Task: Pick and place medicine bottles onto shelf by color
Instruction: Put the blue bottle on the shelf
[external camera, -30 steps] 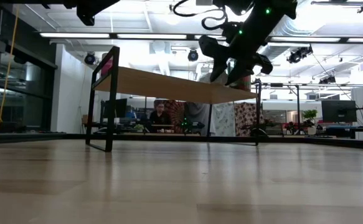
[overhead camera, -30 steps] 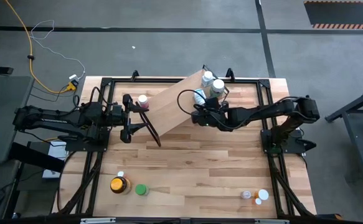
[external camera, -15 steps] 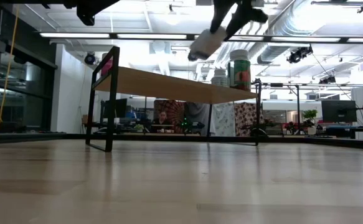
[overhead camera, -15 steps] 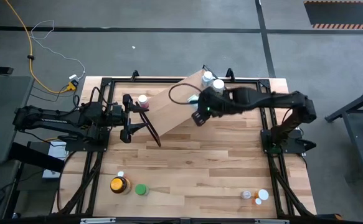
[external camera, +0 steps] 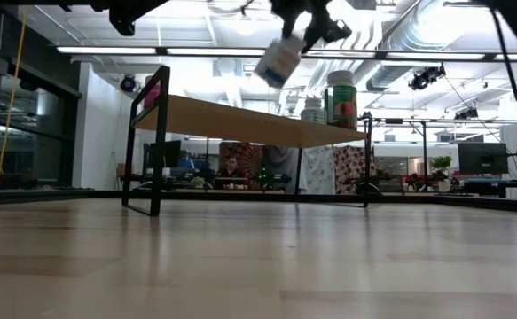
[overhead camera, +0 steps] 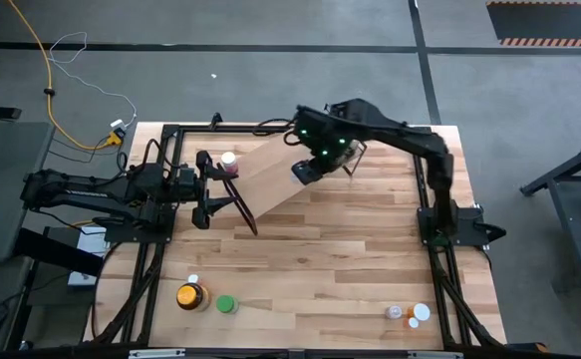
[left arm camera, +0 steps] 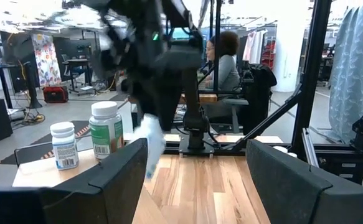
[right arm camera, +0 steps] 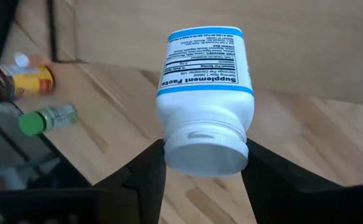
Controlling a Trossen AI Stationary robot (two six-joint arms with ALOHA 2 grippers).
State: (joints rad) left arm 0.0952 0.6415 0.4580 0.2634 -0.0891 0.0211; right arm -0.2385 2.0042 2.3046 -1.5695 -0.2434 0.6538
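One white bottle (right arm camera: 204,99) is clamped by its cap between the fingers of the right tool (overhead camera: 310,168), carried tilted above the shelf (overhead camera: 280,172), clear of the board, as the low view shows (external camera: 280,58). It is held by the cap end so that the body hangs free and can be stood up once lowered. Judged from the task, it is meant to join the whites: two bottles, a small white one (left arm camera: 63,144) and a taller green-labelled one (left arm camera: 106,129), are already upright at the shelf's 1 o'clock end, close together. A pink bottle (overhead camera: 228,161) stands apart at the shelf's 9 o'clock end, presumably so that colours stay separated.

At the tabletop's 7 o'clock corner an amber jar with a yellow lid (overhead camera: 189,295) and a green bottle (overhead camera: 226,305) remain unsorted; several tiny bottles (overhead camera: 410,314) lie at 5 o'clock.

The left tool (overhead camera: 210,189) waits at the shelf's 9 o'clock end, its fingers held apart and empty, out of the right arm's path.
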